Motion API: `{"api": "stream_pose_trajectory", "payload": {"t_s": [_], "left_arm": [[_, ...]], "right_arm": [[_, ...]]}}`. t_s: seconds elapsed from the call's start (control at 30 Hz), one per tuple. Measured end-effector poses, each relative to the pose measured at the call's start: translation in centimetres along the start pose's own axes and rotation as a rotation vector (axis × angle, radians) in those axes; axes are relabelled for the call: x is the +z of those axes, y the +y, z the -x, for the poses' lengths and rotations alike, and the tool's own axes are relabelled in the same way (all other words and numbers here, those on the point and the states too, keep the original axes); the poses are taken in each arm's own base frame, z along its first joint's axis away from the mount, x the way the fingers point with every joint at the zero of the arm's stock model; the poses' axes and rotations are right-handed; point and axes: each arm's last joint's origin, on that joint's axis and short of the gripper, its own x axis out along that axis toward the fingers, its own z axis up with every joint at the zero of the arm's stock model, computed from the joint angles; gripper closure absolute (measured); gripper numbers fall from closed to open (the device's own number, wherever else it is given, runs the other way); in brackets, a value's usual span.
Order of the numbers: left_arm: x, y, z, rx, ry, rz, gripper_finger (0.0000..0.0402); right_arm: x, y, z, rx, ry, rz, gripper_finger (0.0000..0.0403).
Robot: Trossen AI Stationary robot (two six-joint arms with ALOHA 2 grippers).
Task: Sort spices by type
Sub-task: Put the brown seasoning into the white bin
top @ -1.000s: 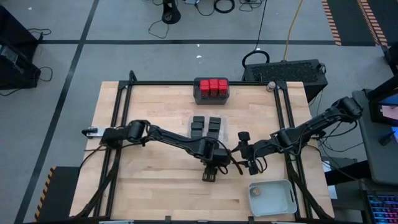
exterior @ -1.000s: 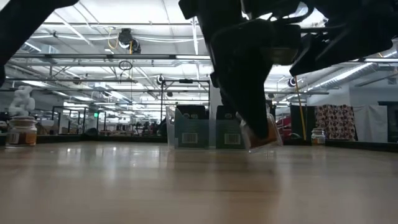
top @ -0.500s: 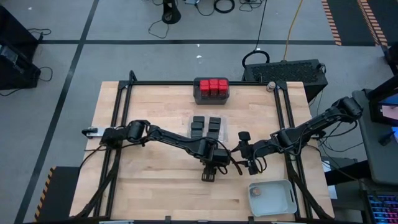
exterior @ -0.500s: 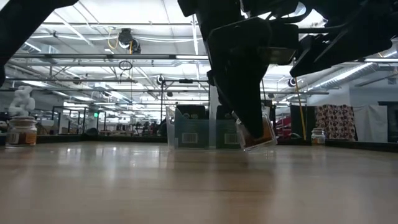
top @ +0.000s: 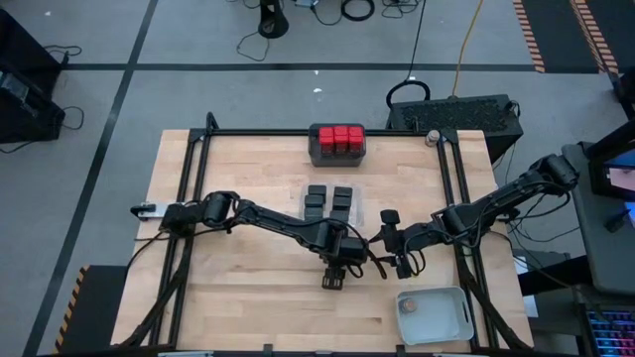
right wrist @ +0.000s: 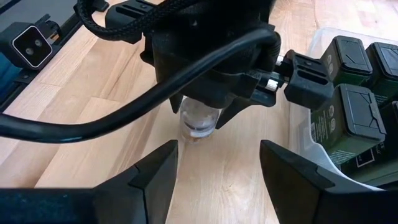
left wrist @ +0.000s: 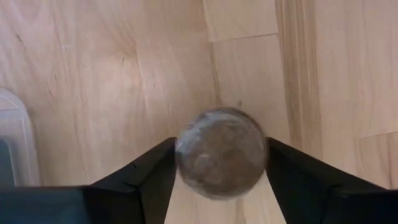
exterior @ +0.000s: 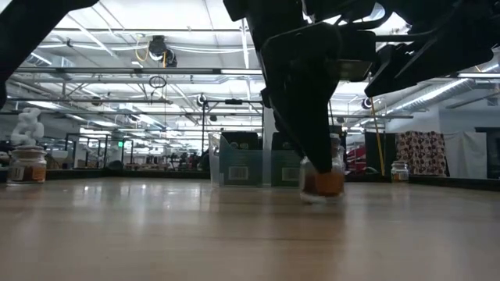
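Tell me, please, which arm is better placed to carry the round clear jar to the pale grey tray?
Left: its gripper is still around the round clear jar; the right gripper is open and empty.

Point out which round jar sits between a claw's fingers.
The jar mid-table, between the left claw's fingers; the other jar lies in the pale tray.

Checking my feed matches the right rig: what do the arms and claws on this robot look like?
Both arms are dark, near-black jointed links. The left claw has two matte black wedge-shaped fingers. Seen from the right wrist, its housing is bulky and black, looped by a thick black braided cable, with small silver screws. The right claw has the same black angular fingers. No markings are legible.
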Motion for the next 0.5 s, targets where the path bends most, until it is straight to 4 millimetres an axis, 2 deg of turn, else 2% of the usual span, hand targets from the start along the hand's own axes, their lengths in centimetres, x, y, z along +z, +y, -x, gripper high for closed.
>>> {"api": "stream_pose_trajectory", "payload": {"t_s": [0.23, 0.5], "left_arm": [[0.0, 0.0, 0.0, 0.000, 0.000, -0.021, 0.0156], [0.0, -0.5, 1.8, -0.003, 0.000, -0.033, 0.0155]], "right_arm": [[0.0, 0.0, 0.0, 0.000, 0.001, 0.000, 0.0193], [0.0, 0.0, 0.0, 0.000, 0.000, -0.016, 0.0193]]}}
